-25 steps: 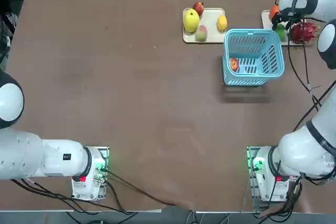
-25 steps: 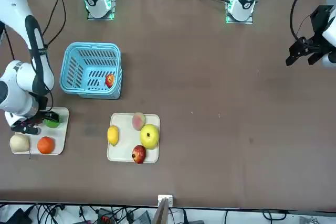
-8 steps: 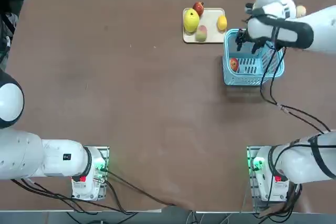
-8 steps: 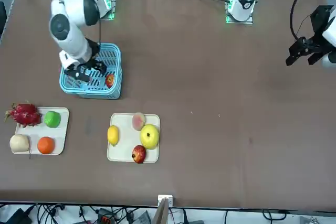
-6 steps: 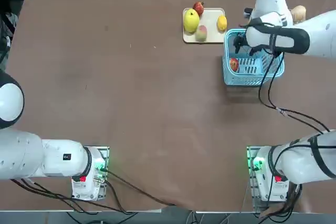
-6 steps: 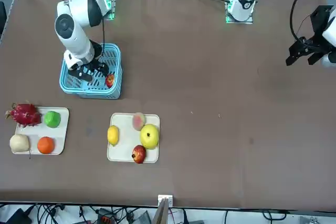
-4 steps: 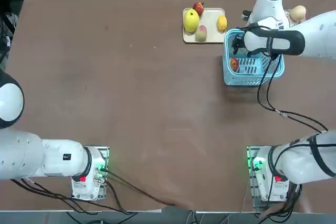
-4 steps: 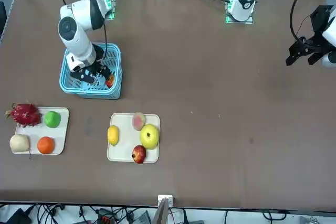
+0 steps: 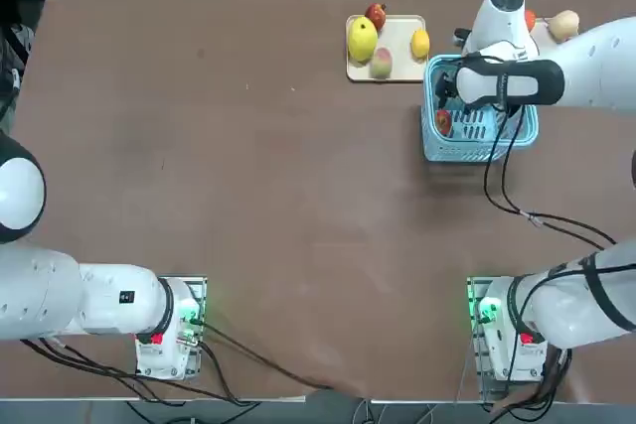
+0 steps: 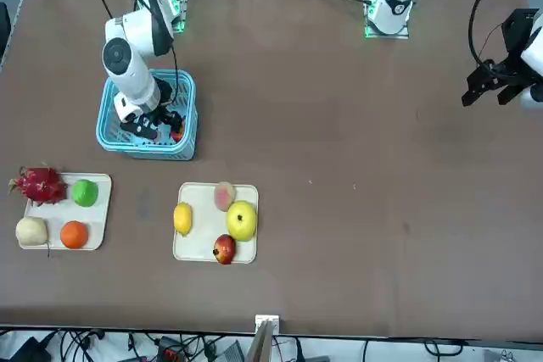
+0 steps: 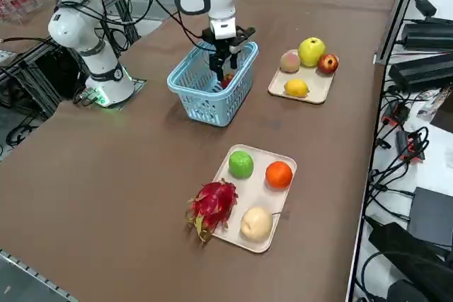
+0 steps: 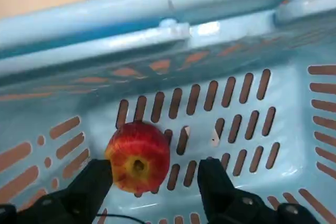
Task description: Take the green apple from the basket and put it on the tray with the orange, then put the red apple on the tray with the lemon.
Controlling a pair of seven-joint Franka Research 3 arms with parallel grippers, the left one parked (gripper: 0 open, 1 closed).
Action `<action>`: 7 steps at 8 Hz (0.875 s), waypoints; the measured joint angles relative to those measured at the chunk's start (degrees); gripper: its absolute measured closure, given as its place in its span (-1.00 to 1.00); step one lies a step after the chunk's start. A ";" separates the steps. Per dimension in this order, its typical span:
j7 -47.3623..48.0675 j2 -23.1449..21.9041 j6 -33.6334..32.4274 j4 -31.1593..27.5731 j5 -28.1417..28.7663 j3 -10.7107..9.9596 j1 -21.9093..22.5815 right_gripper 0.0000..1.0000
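1. Left of the basket, the cream rectangular tray [image 10: 199, 247] carries the small oval yellow lemon [image 10: 182, 218]; its bare corner beyond the lemon would suit the apple.
2. In the light blue slotted plastic basket [image 11: 212, 109] lies the round red-and-yellow apple [image 12: 137, 157]. The right gripper [image 12: 156, 169] is spread wide above it, holding nothing; centre the apple between the fingers before lowering, clearing the walls.
3. Right of the basket, the round green apple [image 11: 241, 164] already shares a tray [image 11: 258, 199] with the round orange [image 11: 279, 174].
4. No brand or label is legible.
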 joint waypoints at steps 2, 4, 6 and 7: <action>0.00 0.01 0.27 -0.12 0.02 0.00 0.05 -1.00; 0.00 0.58 2.08 -0.26 0.03 0.00 0.08 -1.00; 0.02 2.04 4.88 -0.32 0.51 0.00 0.09 -1.00; 0.03 2.63 5.52 -0.32 0.59 0.00 0.09 -1.00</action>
